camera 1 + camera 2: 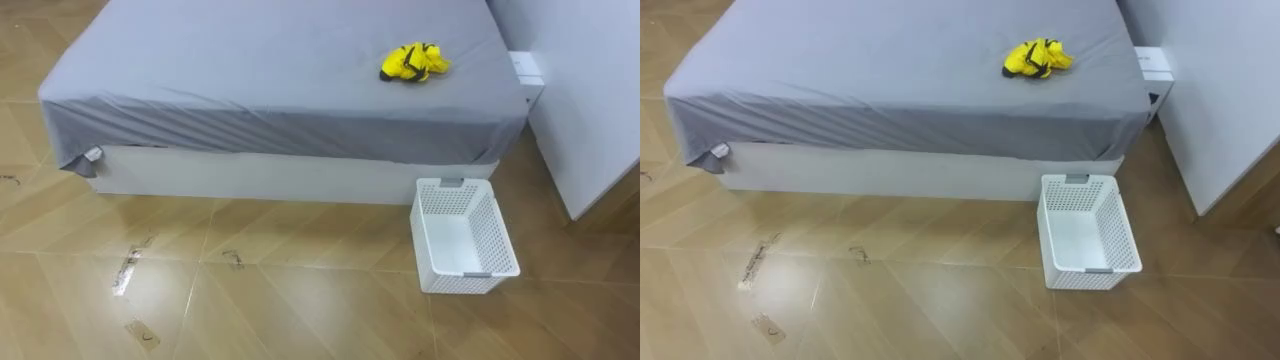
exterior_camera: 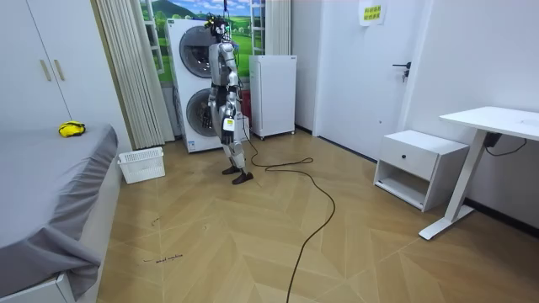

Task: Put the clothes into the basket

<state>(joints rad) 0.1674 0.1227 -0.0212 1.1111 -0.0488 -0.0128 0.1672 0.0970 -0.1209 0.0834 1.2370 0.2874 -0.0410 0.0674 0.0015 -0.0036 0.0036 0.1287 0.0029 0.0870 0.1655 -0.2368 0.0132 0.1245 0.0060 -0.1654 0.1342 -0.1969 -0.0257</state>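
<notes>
A crumpled yellow garment with dark trim (image 1: 413,62) lies on the grey-sheeted bed (image 1: 270,70), near its near right corner; in the room view the garment (image 2: 72,129) shows at the far left. A white perforated basket (image 1: 462,237) stands empty on the wooden floor against the bed's near right corner, and it shows in the room view as the basket (image 2: 141,164). I stand upright a couple of metres from the bed, in front of the stacked washing machines. My left hand (image 2: 229,125) and right hand (image 2: 216,111) hang by my sides, far from both garment and basket.
A white wardrobe panel (image 1: 590,100) rises right of the basket, with a small white unit (image 1: 525,68) between it and the bed. A white fridge (image 2: 274,95), a bedside cabinet (image 2: 418,167) and a desk (image 2: 497,126) stand on the room view's right. Open wooden floor (image 1: 250,290) lies before the bed.
</notes>
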